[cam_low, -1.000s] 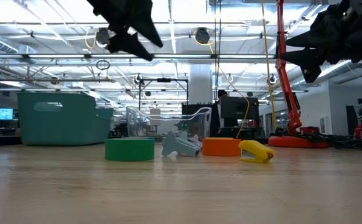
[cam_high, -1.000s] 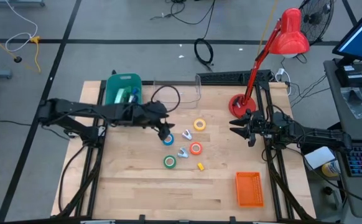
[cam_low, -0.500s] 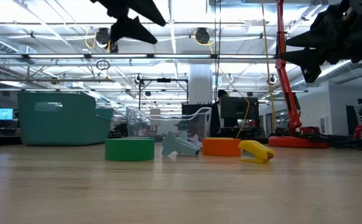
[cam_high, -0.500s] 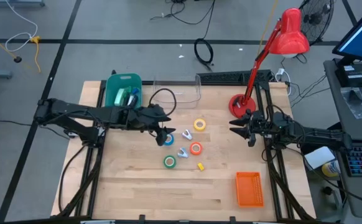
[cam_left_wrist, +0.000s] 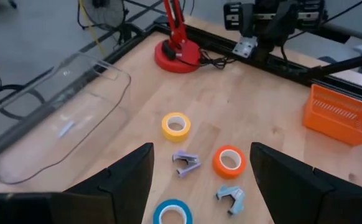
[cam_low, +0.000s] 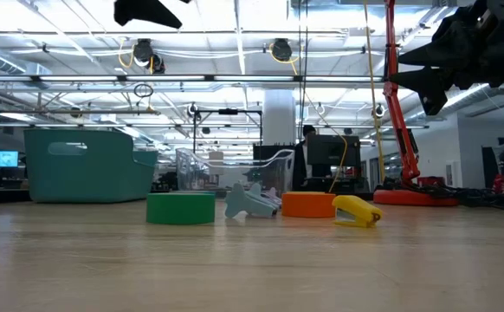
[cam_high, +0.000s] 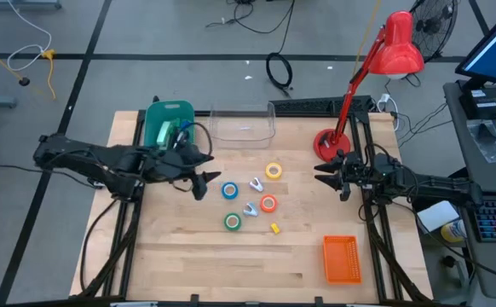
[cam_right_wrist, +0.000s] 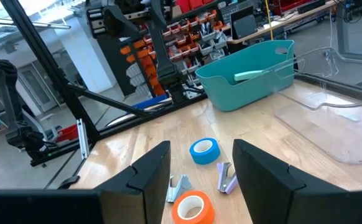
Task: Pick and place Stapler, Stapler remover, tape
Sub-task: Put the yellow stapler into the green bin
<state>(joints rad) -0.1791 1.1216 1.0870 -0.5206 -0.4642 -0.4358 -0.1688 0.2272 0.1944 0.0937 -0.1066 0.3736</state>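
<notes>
Four tape rolls lie flat on the wooden table: blue (cam_high: 229, 190), yellow (cam_high: 273, 171), orange (cam_high: 268, 204) and green (cam_high: 233, 222). Two small staple removers (cam_high: 256, 183) (cam_high: 250, 210) lie among them, and a small yellow stapler (cam_high: 275, 228) lies just near of the orange roll. My left gripper (cam_high: 204, 181) is open and empty, high above the table, left of the blue roll (cam_left_wrist: 172, 212). My right gripper (cam_high: 326, 175) is open and empty, raised at the table's right side, facing the rolls (cam_right_wrist: 204, 150).
A teal bin (cam_high: 168, 124) holding some items and a clear plastic tray (cam_high: 242, 124) stand at the far edge. A red desk lamp's base (cam_high: 327, 143) is at the far right. An orange basket (cam_high: 342, 258) sits at the near right.
My left gripper has drawn back from above the blue tape roll toward the table's left edge and has risen. The blue roll lies where it was on the table.
</notes>
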